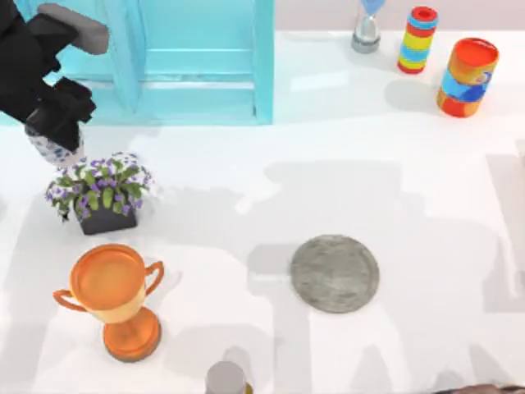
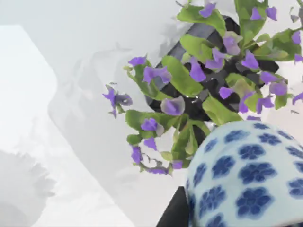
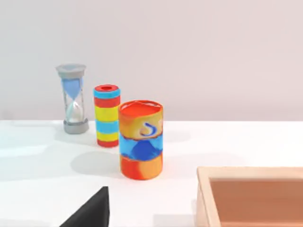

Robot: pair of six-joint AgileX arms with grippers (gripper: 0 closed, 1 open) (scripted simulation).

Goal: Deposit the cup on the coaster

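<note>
Two arms belong to this robot, and the left one is up at the far left of the tabletop (image 1: 394, 189). Its black left gripper (image 1: 56, 123) is closed on the cup (image 1: 53, 148), a small cup with blue flower marks that hangs just under the gripper. The cup is held up in the air, right above and behind the potted plant (image 1: 102, 193) with purple flowers and a dark pot. In the left wrist view the cup (image 2: 246, 175) looks big and close, with the plant (image 2: 213, 80) just past it. The coaster (image 1: 335, 273) is a flat grey round disc lying on the tabletop, well apart from the cup, near the middle and toward the right. Nothing sits on it. An orange trophy (image 1: 115, 300) with two handles stands in front of the plant on the left side. A blue frame (image 1: 205, 66) stands at the back. At the back right are an hourglass (image 1: 367, 29), a striped roll (image 1: 418, 39) and an orange and blue can (image 1: 467, 76). A small grey cap (image 1: 225, 377) is at the front edge. The right wrist view shows the can (image 3: 140, 139), the striped roll (image 3: 107, 116), the hourglass (image 3: 75, 99) and a corner of a wooden box (image 3: 251, 196). I cannot tell if the right arm's gripper is open or closed.
</note>
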